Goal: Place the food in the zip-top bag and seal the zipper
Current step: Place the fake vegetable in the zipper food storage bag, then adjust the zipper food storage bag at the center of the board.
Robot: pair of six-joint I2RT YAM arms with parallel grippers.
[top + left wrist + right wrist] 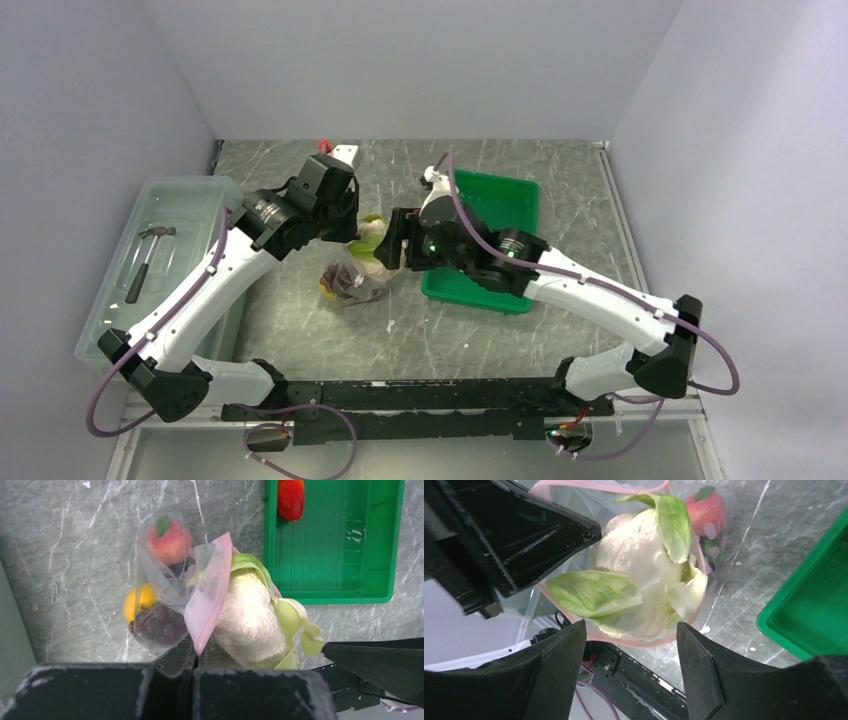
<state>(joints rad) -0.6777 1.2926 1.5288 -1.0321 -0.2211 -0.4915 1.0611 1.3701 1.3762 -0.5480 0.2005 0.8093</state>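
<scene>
Bag (350, 282) lies at the middle of the table (450, 330), between the bin (185, 200) on the left and the green tray (500, 200) on the right. We see its mouth raised and its closed end low, apparently resting on the table.

The left gripper (195, 652) is pinched closed on the pink zipper (210, 595), with the strip running down into the meeting fingers, and it holds the mouth up.

The pale vegetable (247, 620) sits in the bag's mouth. In the right wrist view the pink rim loops around its white body, while its green leaves stick out past the rim toward the right gripper (631, 630). That gripper is spread wide and holds nothing. Its two fingers (559, 655) stand either side of the leafy end, and we see a gap between them and the vegetable.

Deeper in the bag we make out three pieces packed together: the dark grapes (160, 625), a yellow fruit (140, 600) just beside them, and a red fruit (170, 542) with a green leaf at the far end. The zipper is unsealed.

A red piece (291, 497) lies in the tray, outside the bag. A hammer (148, 260) lies in the bin.
</scene>
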